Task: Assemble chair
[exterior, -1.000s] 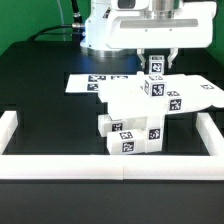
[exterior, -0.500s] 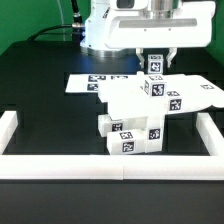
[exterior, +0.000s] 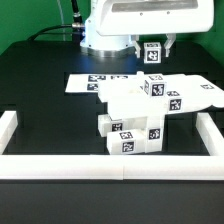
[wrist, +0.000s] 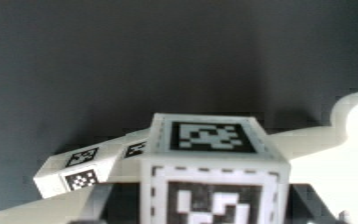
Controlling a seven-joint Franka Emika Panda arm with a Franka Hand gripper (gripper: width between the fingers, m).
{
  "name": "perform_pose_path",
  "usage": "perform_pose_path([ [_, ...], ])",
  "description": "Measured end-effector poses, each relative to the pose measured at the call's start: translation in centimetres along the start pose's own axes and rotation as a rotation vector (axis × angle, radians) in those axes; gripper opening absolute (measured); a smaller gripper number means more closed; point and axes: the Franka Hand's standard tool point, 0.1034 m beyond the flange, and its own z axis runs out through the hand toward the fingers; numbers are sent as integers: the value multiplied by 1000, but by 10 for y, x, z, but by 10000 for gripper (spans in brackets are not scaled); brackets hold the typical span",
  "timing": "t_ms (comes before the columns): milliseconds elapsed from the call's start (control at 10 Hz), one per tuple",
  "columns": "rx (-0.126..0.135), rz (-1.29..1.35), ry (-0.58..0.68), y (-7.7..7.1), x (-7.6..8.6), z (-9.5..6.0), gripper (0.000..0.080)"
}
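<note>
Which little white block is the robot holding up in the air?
Find the white robot arm at the back of the black table. Just below it, the gripper pinches a small white plastic post with black-and-white square tags. It alone hangs in the air, above the half-built white blocky chair standing on the table.

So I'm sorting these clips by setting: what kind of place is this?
Probably a robotics lab bench: a black table fenced by white border rails, a marker board lying flat, and tagged white chair parts beneath the robot's gripper.
</note>
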Motion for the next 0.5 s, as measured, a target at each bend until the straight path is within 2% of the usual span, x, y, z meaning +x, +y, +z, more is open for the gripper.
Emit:
perform_pose_path([
  [200, 0, -1, 0, 0, 0, 0, 288],
  [300, -4, -35, 5, 5, 11, -3, 288],
  [400, -10, -47, 26, 11, 30, -7, 288],
  [500, -14, -50, 46, 12, 37, -7, 288],
])
